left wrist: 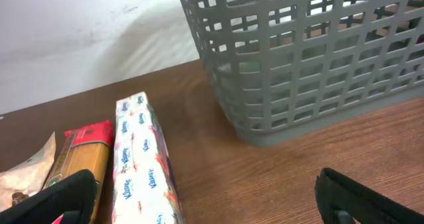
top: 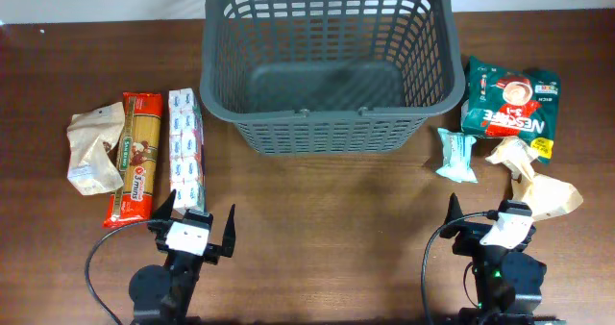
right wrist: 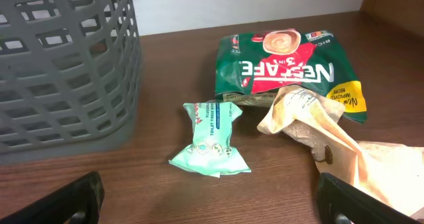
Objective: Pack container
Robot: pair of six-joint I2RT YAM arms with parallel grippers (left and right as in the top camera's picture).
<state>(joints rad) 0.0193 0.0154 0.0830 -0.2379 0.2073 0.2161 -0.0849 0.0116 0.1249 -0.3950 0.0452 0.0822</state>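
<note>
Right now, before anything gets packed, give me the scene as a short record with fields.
Container: grey basket, far centre, nothing inside
Left of it: beige pouch, spaghetti packet, tissue pack
Right of it: Nescafe bag, teal packet, crumpled beige pouch
Left gripper: open, holding nothing
Right gripper: open, holding nothing

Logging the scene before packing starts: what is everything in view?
container: one, dark grey, far centre, empty
spaghetti packet: one, red and yellow, left
tissue pack: one, white, beside the spaghetti
beige pouch: one, far left
Nescafe bag: one, green and red, right
small packet: one, mint green, right
crumpled beige packaging: one or two, unclear, right
table: one, dark brown
left gripper: one, black, open
right gripper: one, black, open
</note>
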